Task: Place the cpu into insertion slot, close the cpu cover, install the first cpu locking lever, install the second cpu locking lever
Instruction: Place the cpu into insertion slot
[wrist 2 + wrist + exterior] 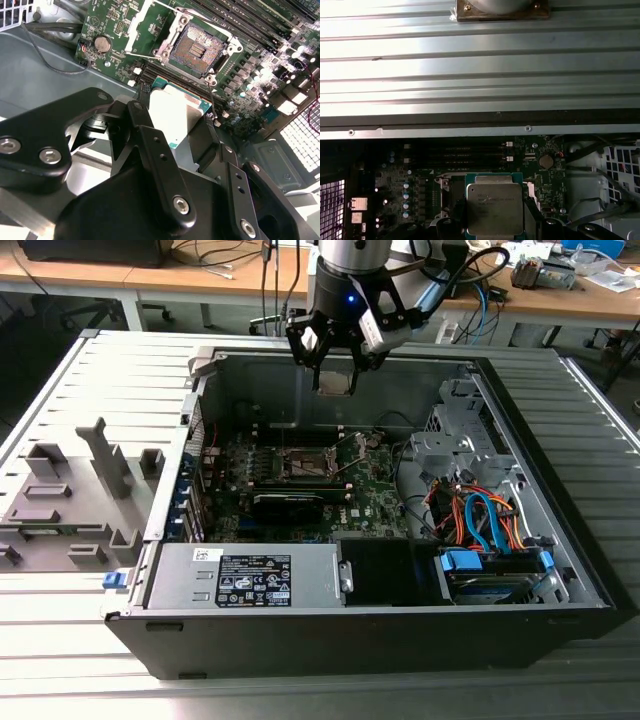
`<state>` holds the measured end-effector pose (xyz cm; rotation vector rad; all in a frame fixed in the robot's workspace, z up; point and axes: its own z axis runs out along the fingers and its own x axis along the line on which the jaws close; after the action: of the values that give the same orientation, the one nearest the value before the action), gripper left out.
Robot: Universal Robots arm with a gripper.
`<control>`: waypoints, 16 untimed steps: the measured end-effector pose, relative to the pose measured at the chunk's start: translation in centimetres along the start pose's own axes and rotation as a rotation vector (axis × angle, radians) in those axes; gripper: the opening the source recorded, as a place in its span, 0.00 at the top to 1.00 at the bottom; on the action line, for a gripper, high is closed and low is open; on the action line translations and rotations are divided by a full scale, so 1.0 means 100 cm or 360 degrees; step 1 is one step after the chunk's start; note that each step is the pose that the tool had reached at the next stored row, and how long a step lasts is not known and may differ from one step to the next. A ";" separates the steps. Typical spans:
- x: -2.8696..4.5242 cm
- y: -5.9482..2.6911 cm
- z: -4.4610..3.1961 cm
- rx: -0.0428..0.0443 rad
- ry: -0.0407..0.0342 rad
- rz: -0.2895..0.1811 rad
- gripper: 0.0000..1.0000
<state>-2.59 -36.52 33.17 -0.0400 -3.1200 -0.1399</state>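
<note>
One black gripper [335, 370], clamped on the small silver-grey square cpu [336, 383], hangs well above the bare silver-rimmed square insertion slot [197, 47].

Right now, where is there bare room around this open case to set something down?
Bare ribbed table lies in front of the case, and beyond the grey fixture on the exterior view's left. Crowded: the orange and blue cables, and the motherboard under the end effector holding the cpu.
</note>
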 end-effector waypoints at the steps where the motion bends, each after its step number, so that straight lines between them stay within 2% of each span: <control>1: 0.0000 0.0000 0.0001 0.0000 0.0000 0.0000 0.46; 16: 0.0000 -0.0004 0.0033 0.0000 0.0000 0.0000 0.46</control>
<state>-2.59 -36.53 32.84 -0.0402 -3.1200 -0.1401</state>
